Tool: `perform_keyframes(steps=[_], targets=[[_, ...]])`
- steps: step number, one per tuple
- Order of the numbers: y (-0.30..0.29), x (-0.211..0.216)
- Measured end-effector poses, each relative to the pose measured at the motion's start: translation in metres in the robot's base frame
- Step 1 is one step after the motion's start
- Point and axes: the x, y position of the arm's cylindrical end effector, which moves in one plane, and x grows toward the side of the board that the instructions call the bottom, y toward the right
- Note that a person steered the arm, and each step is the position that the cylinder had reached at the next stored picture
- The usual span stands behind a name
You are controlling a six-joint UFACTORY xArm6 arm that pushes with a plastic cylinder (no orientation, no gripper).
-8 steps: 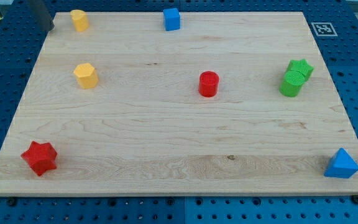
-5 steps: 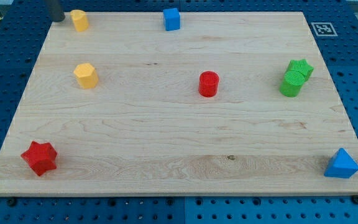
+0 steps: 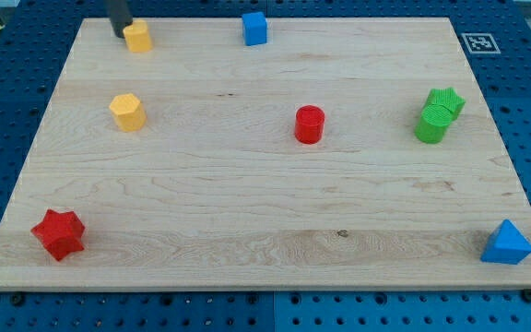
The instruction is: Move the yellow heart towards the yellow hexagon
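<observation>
The yellow heart (image 3: 138,37) lies near the board's top edge at the view's upper left. My tip (image 3: 121,32) stands right against its left side, touching it. The yellow hexagon (image 3: 127,112) sits below the heart, about a quarter of the board's depth toward the view's bottom.
A blue cube (image 3: 254,28) sits at the top centre. A red cylinder (image 3: 309,124) is mid-board. A green cylinder (image 3: 433,123) and a green star (image 3: 448,100) touch at the right. A red star (image 3: 59,233) is at bottom left, a blue triangle (image 3: 507,243) at bottom right.
My tip has moved right along the top edge, reached the yellow heart and pushed it a little to the right and slightly down. The other blocks have not moved.
</observation>
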Motion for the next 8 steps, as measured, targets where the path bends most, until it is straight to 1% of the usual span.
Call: perform_keyframes(steps=[1,2,5,7,8], targets=[[0.038,0.003],[0.057,0.023],[0.055,0.069],[0.029,0.102],[0.029,0.119]])
